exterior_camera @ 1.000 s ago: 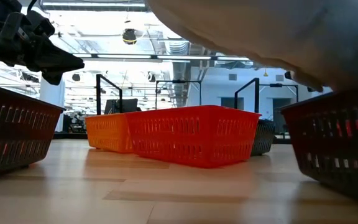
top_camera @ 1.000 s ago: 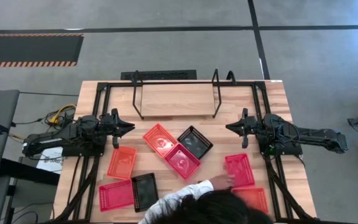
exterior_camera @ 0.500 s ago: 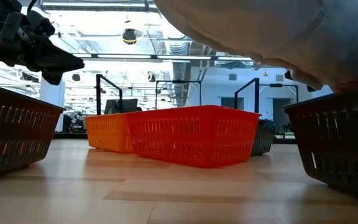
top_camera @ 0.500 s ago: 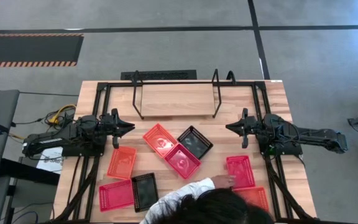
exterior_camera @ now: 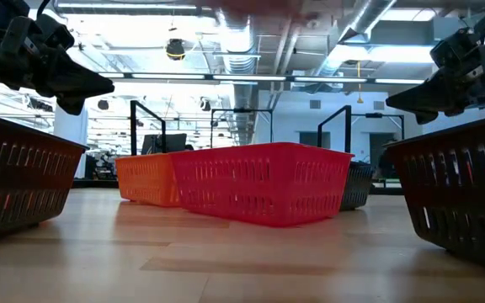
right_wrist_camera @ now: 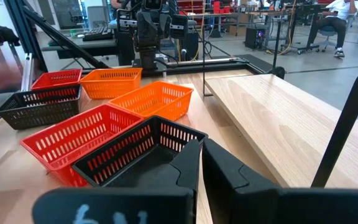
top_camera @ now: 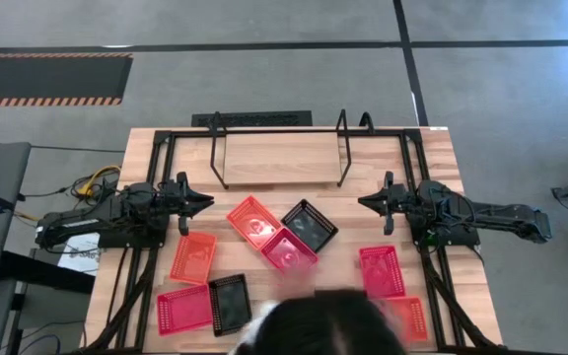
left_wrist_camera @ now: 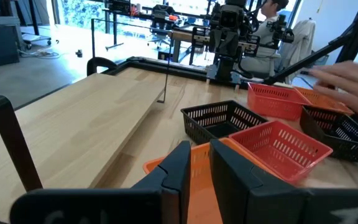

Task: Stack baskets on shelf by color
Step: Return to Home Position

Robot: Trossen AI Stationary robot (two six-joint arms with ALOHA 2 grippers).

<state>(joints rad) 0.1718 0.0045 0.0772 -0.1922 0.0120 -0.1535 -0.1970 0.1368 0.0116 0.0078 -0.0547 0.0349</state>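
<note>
Left tool [top_camera: 208,202] and right tool [top_camera: 362,202] parked at opposite worktop [top_camera: 442,158] edges, fingers nearly closed, gripping nothing. Baskets [top_camera: 287,251] scattered across the worktop in front of the bare shelf [top_camera: 279,158]. A person's head [top_camera: 328,325] leaning in at the near edge.

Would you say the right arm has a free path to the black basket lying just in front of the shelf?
Probably yes. The right pincer hovers shut beside the black basket, with only bare tabletop between them. The red basket touching its near corner and the person's head at the table's near edge both lie off that path.
</note>
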